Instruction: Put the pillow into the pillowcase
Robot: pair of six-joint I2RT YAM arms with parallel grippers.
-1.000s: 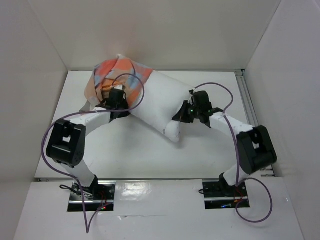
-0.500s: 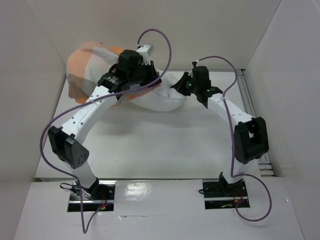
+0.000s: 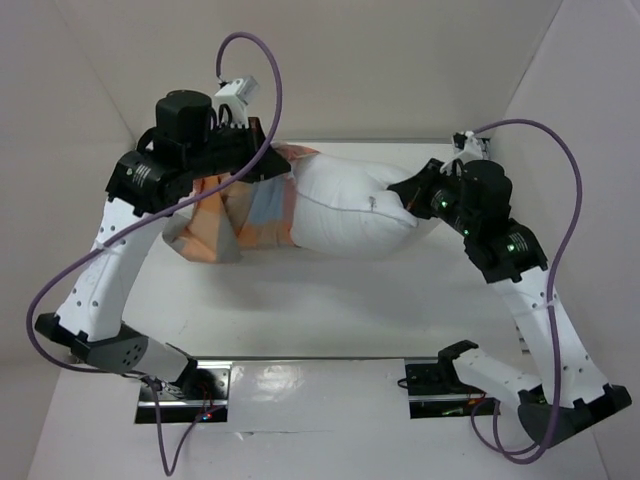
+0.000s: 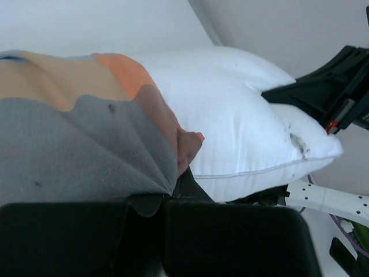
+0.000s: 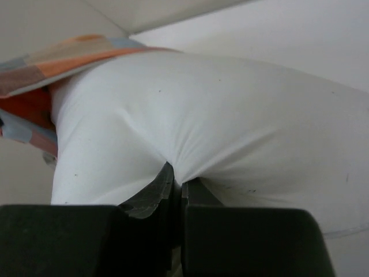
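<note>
Nearest the camera, 2 arms are bolted at the near table edge, the left arm and the right arm, and both reach to the far half of the table. Left gripper: jaws closed flat on a fold of the pillowcase, with grey and orange checks bunched right at the fingertips in the left wrist view. Right gripper: jaws all but closed, pinching a small tuck of the pillow at its right end, where the white fabric puckers into the pinch. The pillow lies crosswise, long axis left to right, between the 2 grippers. Its left end is inside the pillowcase and the larger right part is bare white. The top view shows the pillow hanging well clear of the table, with its shadow under it. Beyond it stands the back wall, near the pillow but apart from it. Step in hand, as I read it: sleeving, partly done, with the case over 1 end only. The next move is a release: the left gripper lets go of the pillowcase and the right gripper lets go of the pillow. The hem must ride over the plump middle without bunching, and the pinch on the right will have to let go before the case can cover that end. Count: 1 pillow, 1 pillowcase, 2 arms, 2 grippers.
</note>
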